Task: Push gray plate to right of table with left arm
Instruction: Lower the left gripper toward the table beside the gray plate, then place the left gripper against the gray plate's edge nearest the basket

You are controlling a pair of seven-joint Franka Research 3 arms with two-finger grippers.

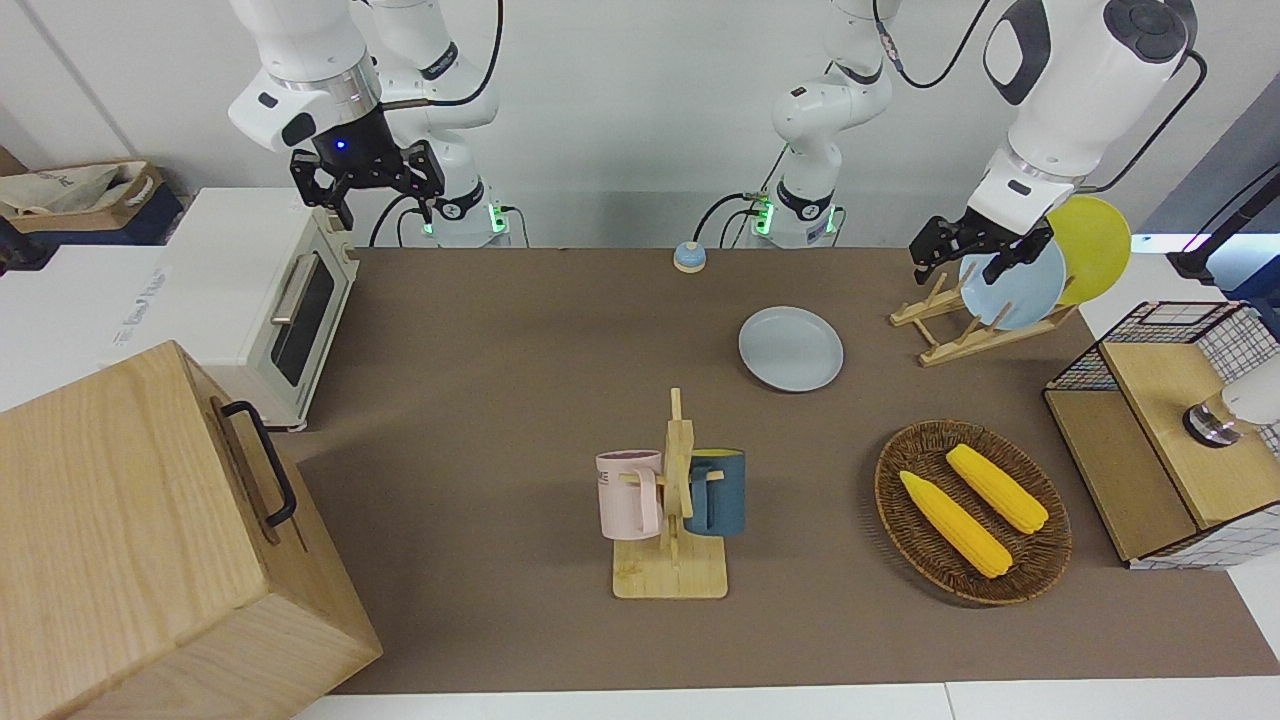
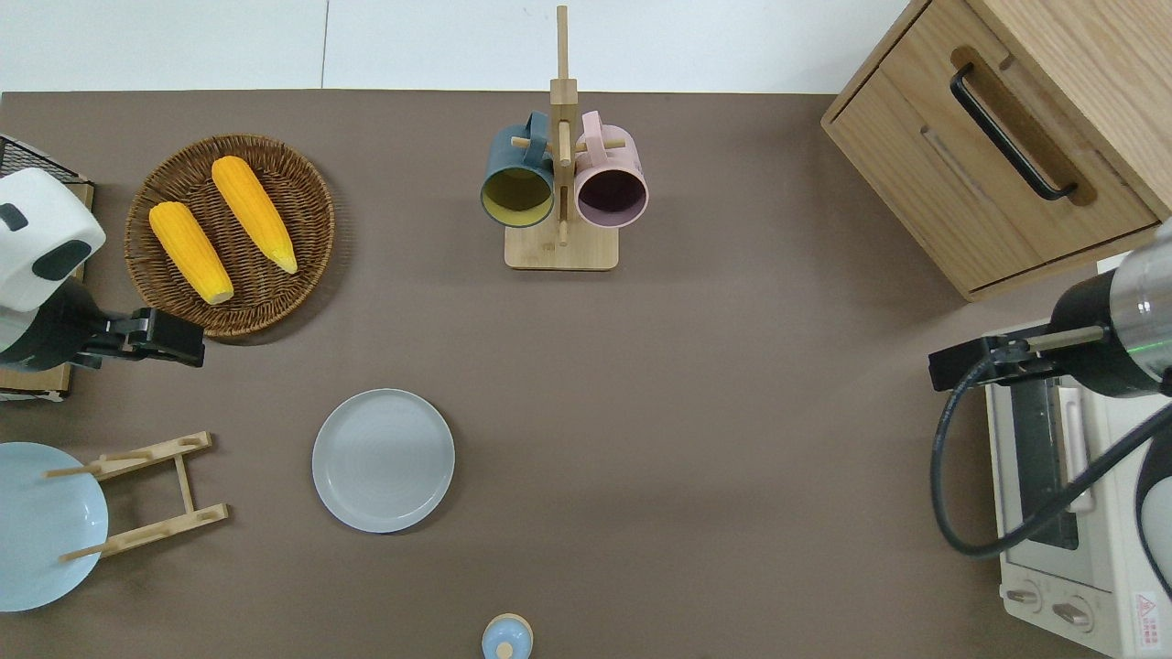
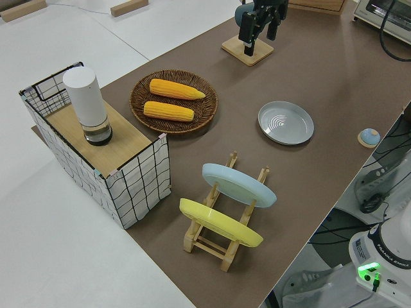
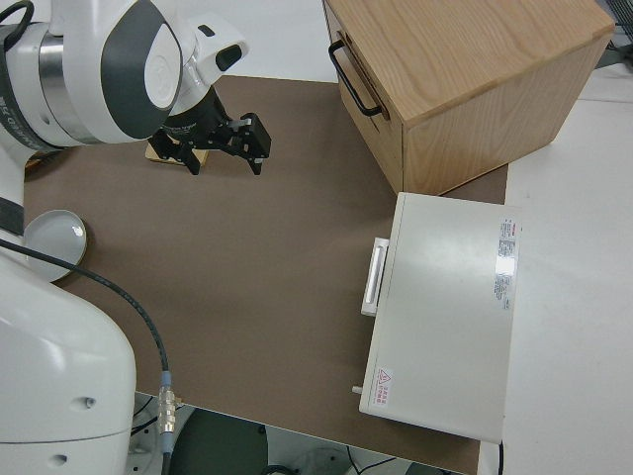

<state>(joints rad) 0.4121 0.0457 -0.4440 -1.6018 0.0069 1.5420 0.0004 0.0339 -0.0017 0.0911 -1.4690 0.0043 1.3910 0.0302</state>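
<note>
The gray plate (image 2: 383,460) lies flat on the brown table (image 2: 732,412), toward the left arm's end and nearer to the robots than the mug stand; it also shows in the front view (image 1: 790,348), the left side view (image 3: 286,122) and the right side view (image 4: 54,237). My left gripper (image 2: 183,339) is open and empty, up in the air over the table by the wicker basket's nearer rim, apart from the plate; it also shows in the front view (image 1: 968,256) and the left side view (image 3: 260,22). My right gripper (image 1: 370,190) is open, and that arm is parked.
A wicker basket (image 2: 311,183) holds two corn cobs. A wooden rack (image 2: 105,468) holds a sky-blue plate (image 1: 1025,290) and a yellow plate (image 1: 1095,245). A mug stand (image 2: 561,247), a small bell (image 2: 506,636), a wooden drawer box (image 2: 1007,137), a toaster oven (image 1: 270,300) and a wire crate (image 1: 1150,420) stand around.
</note>
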